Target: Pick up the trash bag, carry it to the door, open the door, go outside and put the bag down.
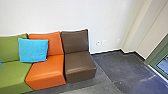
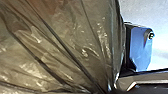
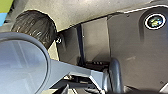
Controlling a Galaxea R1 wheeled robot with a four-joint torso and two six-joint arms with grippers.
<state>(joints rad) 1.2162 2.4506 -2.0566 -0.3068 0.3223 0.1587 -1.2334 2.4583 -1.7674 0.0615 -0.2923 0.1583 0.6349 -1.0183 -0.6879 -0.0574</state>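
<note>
Trash bag [image 2: 62, 45]: in left tool's [image 2: 110, 90] grip, judging by the pleats, which all run taut to one spot at the tool. Prob. held by its gathered top b/c that lets the load hang and keeps the mouth closed (thin film, so one bunched hold spreads the pull better than a pinch of single ply). In the right wrist view its rounded, pleated bulk is near the robot's body, so swing or rubbing is the likely risk. Right tool [image 3: 77, 91]: can't tell if clenched or released; w/ the bag on the other arm, it could in principle serve the door.

Further out, green-framed glazing [image 1: 156, 53] at head view's far right, poss. the door; bag not outside yet. Brown seat [image 1: 80, 65], orange seat [image 1: 46, 71] and green seat [image 1: 12, 75] stand in a row, backs to the wall [image 1: 107, 20], prob. to save walkway. Blue cushion [image 1: 33, 50] leans on the backrests, across the green/orange join.
</note>
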